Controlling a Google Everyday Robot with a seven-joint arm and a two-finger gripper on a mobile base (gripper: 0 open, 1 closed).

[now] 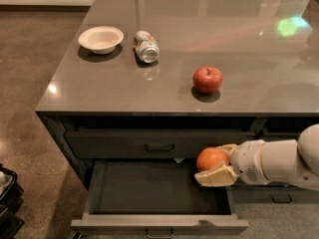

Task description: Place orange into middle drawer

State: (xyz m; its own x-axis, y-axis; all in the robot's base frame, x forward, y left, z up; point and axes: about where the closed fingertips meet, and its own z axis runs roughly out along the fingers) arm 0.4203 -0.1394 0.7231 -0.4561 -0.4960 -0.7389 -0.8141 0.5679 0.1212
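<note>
The orange (210, 159) is round and plain orange. My gripper (215, 164) is shut on it and holds it over the right end of the open middle drawer (154, 190), above its dark shallow interior. The drawer is pulled out below the counter, with its front edge and bar pull (159, 231) at the bottom of the view. The arm comes in from the right.
On the grey countertop (119, 88) stand a red apple (207, 79), a silver can on its side (146, 46) and a white bowl (100, 38). A shut top drawer (159, 144) sits above the open one. More drawer fronts lie to the right, behind the arm.
</note>
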